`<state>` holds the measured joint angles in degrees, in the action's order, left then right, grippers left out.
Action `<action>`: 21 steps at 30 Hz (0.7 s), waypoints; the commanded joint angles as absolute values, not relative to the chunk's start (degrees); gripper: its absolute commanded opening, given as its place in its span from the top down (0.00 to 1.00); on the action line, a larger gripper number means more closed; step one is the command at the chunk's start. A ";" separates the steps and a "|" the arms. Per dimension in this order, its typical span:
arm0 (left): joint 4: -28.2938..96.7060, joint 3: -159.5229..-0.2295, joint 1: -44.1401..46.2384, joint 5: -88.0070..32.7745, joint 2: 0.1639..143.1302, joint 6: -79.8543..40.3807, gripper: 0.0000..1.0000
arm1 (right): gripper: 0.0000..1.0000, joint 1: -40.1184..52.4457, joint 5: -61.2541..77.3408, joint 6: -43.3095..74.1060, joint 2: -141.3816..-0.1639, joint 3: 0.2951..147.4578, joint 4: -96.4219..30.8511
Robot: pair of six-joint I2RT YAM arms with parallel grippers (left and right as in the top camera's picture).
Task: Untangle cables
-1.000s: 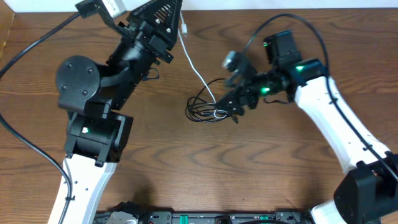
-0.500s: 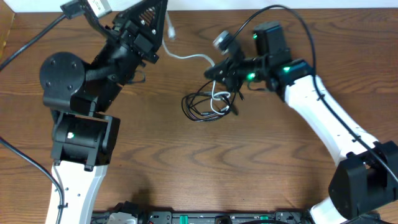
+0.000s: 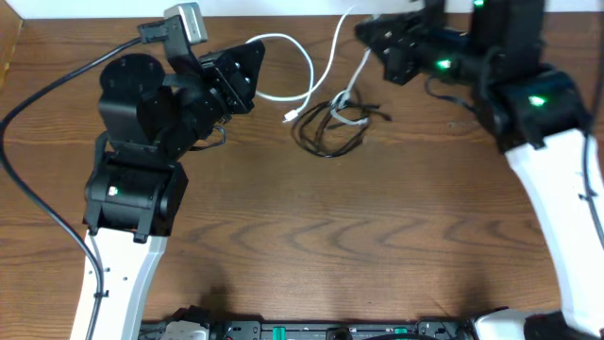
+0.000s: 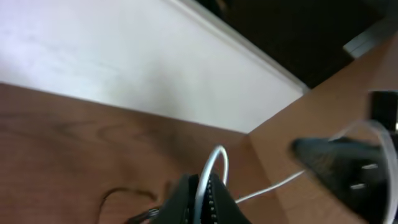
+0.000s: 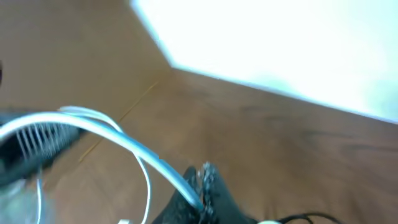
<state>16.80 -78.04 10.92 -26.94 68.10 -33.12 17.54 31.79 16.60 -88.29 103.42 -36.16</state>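
White cable [image 3: 312, 71] — likely light, limp, slick; left gripper [image 4: 203, 188] and right gripper [image 5: 200, 186] both clamp it. Hold near plug — black cables [image 3: 326, 142] may snag.

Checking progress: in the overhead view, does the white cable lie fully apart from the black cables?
No, the white cable loops through the tangle of black cables.

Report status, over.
Left gripper shut on white cable. Right gripper shut on it too. Black cables tangled with it above table.

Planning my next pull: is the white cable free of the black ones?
Not free: the white cable runs down into the bundle of black cables, overhead view.
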 commanded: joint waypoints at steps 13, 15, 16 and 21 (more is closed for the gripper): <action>30.24 -78.98 12.01 -28.12 74.32 -25.65 0.83 | 0.99 18.09 12.40 20.29 -91.05 108.16 -52.53; 33.19 -78.98 12.60 -28.10 76.34 -23.11 0.75 | 0.99 18.09 13.23 20.27 -91.09 108.16 -52.51; 34.52 -78.98 12.62 -28.10 77.52 -22.22 0.66 | 0.99 18.09 13.23 20.32 -91.09 108.16 -52.56; 39.81 -78.98 12.62 -28.10 83.55 -22.09 0.10 | 0.99 18.11 11.49 21.69 -91.55 108.16 -55.05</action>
